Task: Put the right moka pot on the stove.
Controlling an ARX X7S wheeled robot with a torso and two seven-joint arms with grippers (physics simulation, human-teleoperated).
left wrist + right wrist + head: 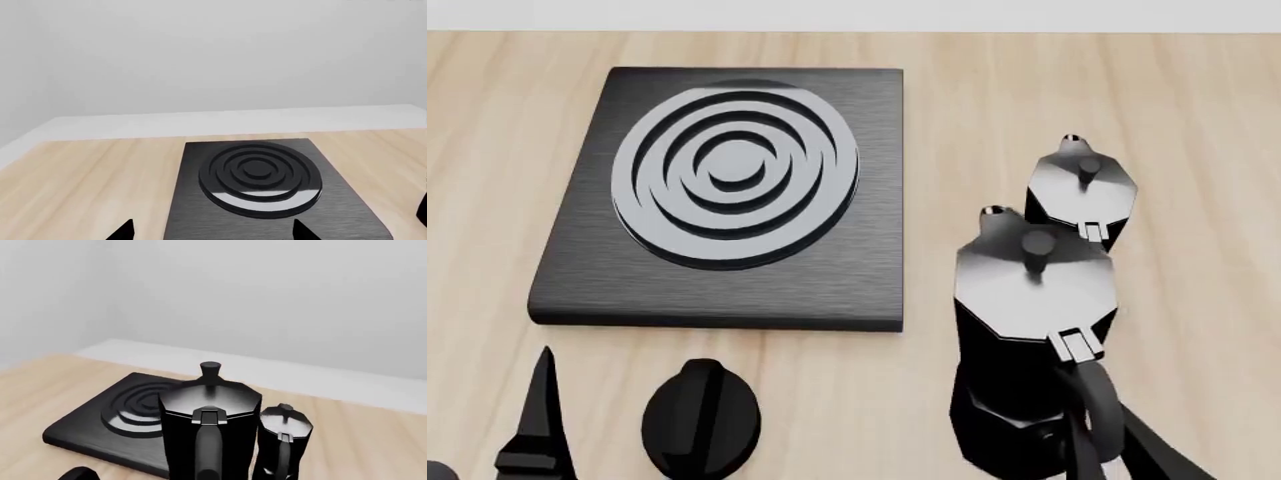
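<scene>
The stove (734,195) is a flat black slab with a ringed burner, lying at the left middle of the wooden table. Two black moka pots stand to its right. The nearer, larger-looking one is the right moka pot (1034,330), and the other pot (1081,190) stands behind it. My right gripper (1141,455) is at the near pot's curved handle (208,450), shut on it, with the fingertips hidden behind the pot. My left gripper (213,231) is open and empty, just in front of the stove (267,200), and one of its fingers (541,420) shows low at the left.
A small round black dial knob (701,415) lies on the table in front of the stove, between my two arms. A white wall (213,60) runs beyond the table's far edge.
</scene>
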